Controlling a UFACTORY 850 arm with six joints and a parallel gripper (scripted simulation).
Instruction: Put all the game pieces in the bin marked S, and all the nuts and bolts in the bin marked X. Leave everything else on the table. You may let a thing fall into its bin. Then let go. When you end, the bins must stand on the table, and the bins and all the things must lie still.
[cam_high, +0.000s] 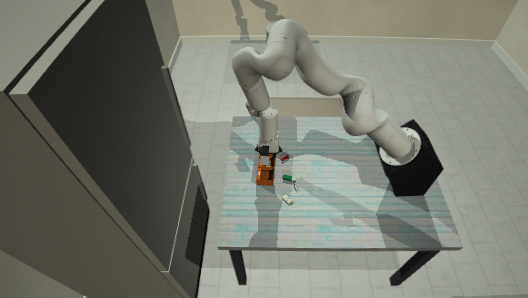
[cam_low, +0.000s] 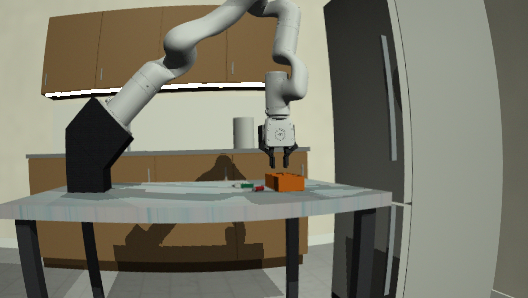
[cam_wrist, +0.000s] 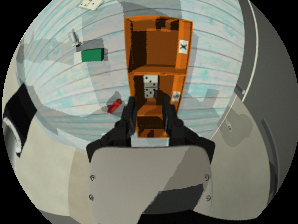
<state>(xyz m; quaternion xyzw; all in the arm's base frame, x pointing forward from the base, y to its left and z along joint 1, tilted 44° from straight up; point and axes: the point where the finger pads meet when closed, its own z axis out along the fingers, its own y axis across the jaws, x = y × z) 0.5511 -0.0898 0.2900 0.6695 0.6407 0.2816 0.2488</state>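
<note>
Two orange bins stand end to end near the table's left edge (cam_high: 265, 172), and they also show in the exterior view (cam_low: 284, 181). In the wrist view the far bin carries an X (cam_wrist: 182, 46) and looks empty. A white die (cam_wrist: 150, 86) lies in the near bin. My gripper (cam_wrist: 149, 103) (cam_high: 266, 159) (cam_low: 279, 165) hangs straight above the near bin, a little over its rim. Its fingers are partly open with nothing between them. A red piece (cam_high: 285, 158), a green piece (cam_high: 287, 177), a small bolt (cam_high: 295, 186) and a white tile (cam_high: 287, 200) lie on the table.
A tall dark fridge (cam_high: 100, 140) stands close to the table's left side. The arm's black base (cam_high: 415, 160) sits at the table's right edge. A kitchen counter with a white cylinder (cam_low: 243, 132) runs behind the table.
</note>
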